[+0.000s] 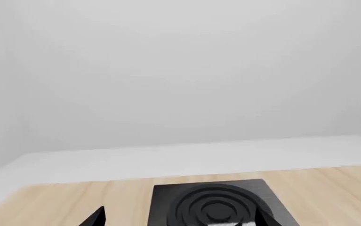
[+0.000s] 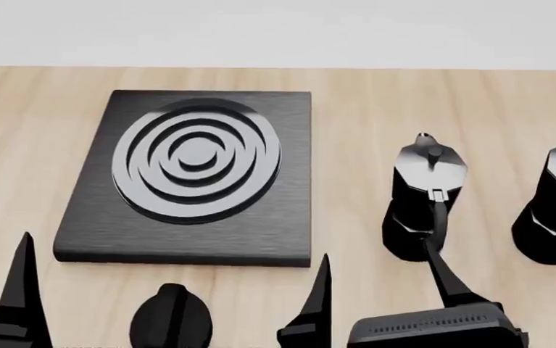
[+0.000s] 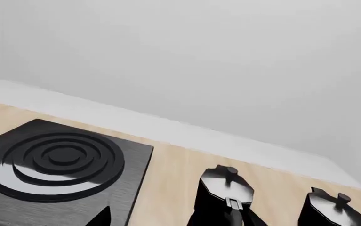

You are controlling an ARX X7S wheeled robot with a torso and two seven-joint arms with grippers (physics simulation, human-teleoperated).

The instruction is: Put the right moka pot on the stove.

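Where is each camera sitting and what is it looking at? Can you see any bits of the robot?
Head view: on the robot's head, looking forward and down at the stove, a black oval knob and both pots, including the right moka pot; black fingers show at the bottom.
Left wrist view: on the left arm, looking low across the table at the stove and a pale wall.
Right wrist view: on the right arm, facing the stove and both pots.
All three share the stove.
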